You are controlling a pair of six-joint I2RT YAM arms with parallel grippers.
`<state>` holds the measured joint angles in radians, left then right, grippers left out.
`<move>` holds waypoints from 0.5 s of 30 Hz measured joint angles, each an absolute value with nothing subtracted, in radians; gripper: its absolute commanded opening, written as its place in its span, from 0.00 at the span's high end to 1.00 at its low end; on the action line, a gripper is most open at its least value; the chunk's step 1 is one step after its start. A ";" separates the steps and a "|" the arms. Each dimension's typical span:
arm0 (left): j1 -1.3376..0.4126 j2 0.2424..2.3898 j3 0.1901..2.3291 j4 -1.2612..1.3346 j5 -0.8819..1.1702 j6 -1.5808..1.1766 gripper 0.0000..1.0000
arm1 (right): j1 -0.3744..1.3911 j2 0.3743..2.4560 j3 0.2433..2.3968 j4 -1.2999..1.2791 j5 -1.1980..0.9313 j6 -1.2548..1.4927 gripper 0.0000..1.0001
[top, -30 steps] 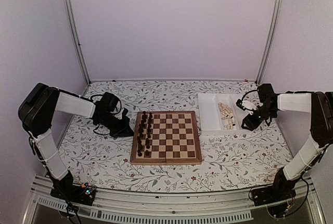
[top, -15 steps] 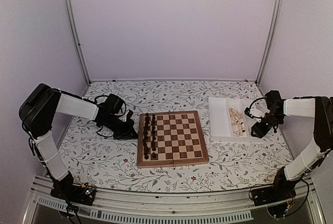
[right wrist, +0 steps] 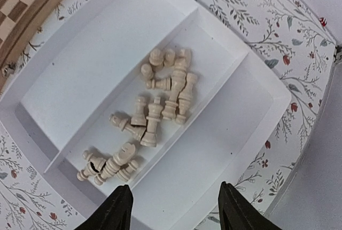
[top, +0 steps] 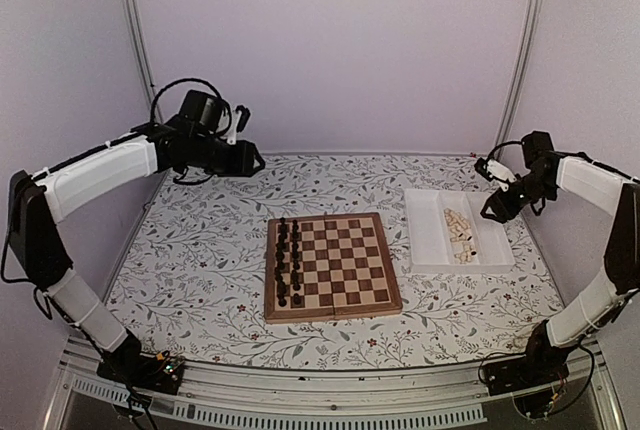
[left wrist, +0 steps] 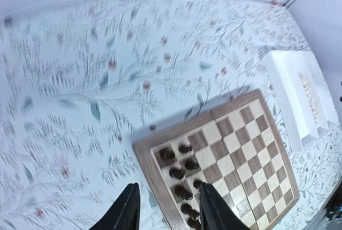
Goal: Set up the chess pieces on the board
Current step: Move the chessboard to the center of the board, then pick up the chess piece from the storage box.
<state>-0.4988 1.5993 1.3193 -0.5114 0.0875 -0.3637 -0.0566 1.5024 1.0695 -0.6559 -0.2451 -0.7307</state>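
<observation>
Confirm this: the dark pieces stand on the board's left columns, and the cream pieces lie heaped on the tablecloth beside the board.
Not quite. The chess pieces lie in the white tray's middle compartment, not on the tablecloth; the right wrist view shows it. The dark pieces do stand on the board's left columns.

top view light: bright, even, diffuse; no glare; pale lilac cast on walls
top view shadows: faint & soft, only a thin shade along the board [top: 333, 265] edge at 6 o'clock
top view distortion: wide lens, frame posts [top: 135, 50] bow outward at 10 & 2 o'clock
left wrist view: smeared throughout, worst on floral cloth [left wrist: 80, 80] toward 10 o'clock; bluish cast; dark pieces [left wrist: 181, 171] soft-edged
right wrist view: sharp & bright; white tray [right wrist: 251, 133] nr overexposed, no hard glare; chess pieces [right wrist: 160, 101] crisp w/ short soft shadows; corners slightly dimmer
</observation>
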 measured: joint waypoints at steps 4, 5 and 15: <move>-0.529 1.575 1.472 -0.429 0.091 -0.274 0.41 | -0.037 1.536 1.179 -0.646 -0.318 -0.690 0.44; -0.539 1.578 1.495 -0.401 0.107 -0.263 0.41 | -0.031 1.556 1.205 -0.640 -0.330 -0.681 0.45; -0.610 1.668 1.384 -0.131 0.236 -0.236 0.44 | 0.081 1.829 1.351 -0.585 -0.375 -0.587 0.48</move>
<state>-0.6098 1.6684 1.3842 -0.1314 0.2363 -0.2363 0.0807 1.8294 1.3514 -0.5854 -0.3748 -0.5865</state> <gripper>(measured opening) 0.558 0.538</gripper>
